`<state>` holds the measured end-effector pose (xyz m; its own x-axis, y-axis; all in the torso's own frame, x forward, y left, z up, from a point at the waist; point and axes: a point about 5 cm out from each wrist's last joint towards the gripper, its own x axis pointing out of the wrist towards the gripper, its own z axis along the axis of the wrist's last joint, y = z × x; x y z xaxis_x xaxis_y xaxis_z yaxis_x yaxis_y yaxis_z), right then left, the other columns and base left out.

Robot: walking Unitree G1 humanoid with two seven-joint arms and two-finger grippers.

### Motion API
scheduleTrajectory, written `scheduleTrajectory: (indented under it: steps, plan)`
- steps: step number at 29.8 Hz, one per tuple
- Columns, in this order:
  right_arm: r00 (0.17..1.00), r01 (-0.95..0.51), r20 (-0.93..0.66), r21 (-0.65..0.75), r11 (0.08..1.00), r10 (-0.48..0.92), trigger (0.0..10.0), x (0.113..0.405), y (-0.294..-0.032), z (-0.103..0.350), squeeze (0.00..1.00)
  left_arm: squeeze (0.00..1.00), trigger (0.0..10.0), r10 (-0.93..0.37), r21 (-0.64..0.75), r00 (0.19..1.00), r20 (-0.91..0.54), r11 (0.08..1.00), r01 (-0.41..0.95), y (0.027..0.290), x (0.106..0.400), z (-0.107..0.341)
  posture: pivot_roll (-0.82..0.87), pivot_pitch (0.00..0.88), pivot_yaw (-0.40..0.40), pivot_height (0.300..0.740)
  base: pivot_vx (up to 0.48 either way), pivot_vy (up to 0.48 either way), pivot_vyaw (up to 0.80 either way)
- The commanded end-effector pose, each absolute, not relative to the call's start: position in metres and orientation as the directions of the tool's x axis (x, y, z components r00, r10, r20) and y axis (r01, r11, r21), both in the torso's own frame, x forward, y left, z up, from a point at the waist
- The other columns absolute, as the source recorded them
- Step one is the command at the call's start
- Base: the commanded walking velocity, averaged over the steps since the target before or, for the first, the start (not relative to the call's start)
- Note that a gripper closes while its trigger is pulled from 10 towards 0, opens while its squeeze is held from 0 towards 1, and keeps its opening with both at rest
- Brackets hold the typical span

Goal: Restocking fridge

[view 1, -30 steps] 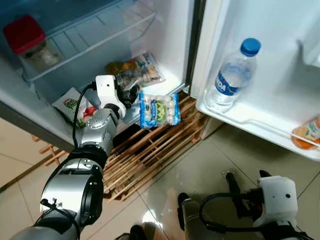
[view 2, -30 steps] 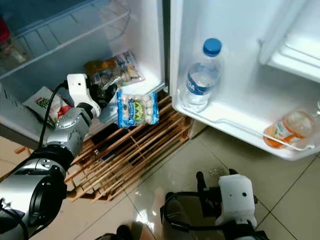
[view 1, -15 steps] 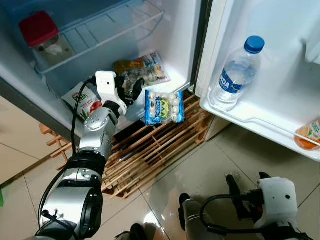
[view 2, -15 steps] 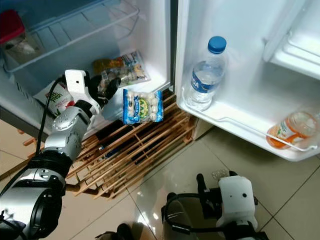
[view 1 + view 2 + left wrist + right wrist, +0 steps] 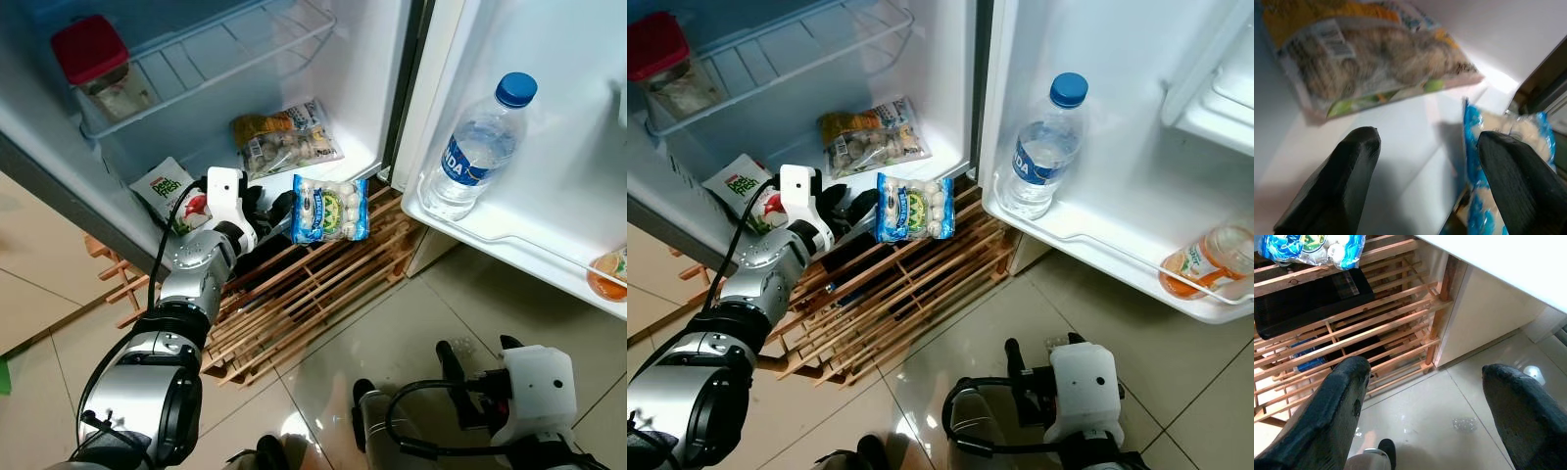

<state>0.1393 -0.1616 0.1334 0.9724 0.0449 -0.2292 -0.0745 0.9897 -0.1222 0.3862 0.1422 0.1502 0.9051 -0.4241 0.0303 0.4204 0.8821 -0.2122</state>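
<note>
The left arm [image 5: 176, 323] was built of rounded silver segments joined by darker rings, widening to a bulbous silver shell with a black band. A white, boxy wrist housing [image 5: 223, 190] sat beside the fridge's bottom shelf [image 5: 323, 166], and a thin black cable [image 5: 160, 264] looped from it back along the arm. The left gripper [image 5: 1425, 181] had two thick, matte black fingers [image 5: 1337, 181] with blunt, faceted tips. The right arm carried a similar white housing [image 5: 537, 392] with looping black cables [image 5: 431, 446], and the right gripper [image 5: 1425, 416] had the same black fingers.
</note>
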Motion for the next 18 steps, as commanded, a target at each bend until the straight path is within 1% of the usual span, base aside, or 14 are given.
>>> scheduleTrajectory:
  steps: [1,7,9,12,18]
  plan:
    - [0.969,-0.08,-0.241,-0.106,0.991,0.053,10.0,0.136,-0.159,0.131,0.0,0.0,10.0,-0.429,-0.241,0.903,0.035,0.873,0.424,0.143,0.386,0.15,-0.52,0.328,0.111,0.736,0.0,0.0,0.0]
    - [0.969,-0.077,-0.244,-0.108,0.991,0.048,10.0,0.135,-0.161,0.131,0.0,0.0,10.0,-0.446,-0.252,0.893,0.065,0.858,0.447,0.137,0.386,0.152,-0.52,0.33,0.11,0.736,0.0,0.0,0.0]
    - [0.968,-0.077,-0.244,-0.108,0.991,0.049,10.0,0.135,-0.16,0.131,0.0,0.0,10.0,-0.456,-0.252,0.888,0.054,0.855,0.454,0.135,0.385,0.149,-0.52,0.33,0.11,0.736,0.0,0.0,0.0]
    - [0.968,-0.079,-0.244,-0.106,0.991,0.051,10.0,0.135,-0.16,0.131,0.0,0.0,10.0,-0.491,-0.25,0.871,-0.006,0.844,0.474,0.123,0.381,0.135,-0.52,0.337,0.111,0.736,0.0,0.0,0.0]
    - [0.968,-0.08,-0.244,-0.104,0.991,0.052,10.0,0.134,-0.159,0.132,0.0,0.0,10.0,-0.496,-0.26,0.868,-0.015,0.841,0.475,0.117,0.382,0.135,-0.53,0.34,0.112,0.736,0.0,0.0,0.0]
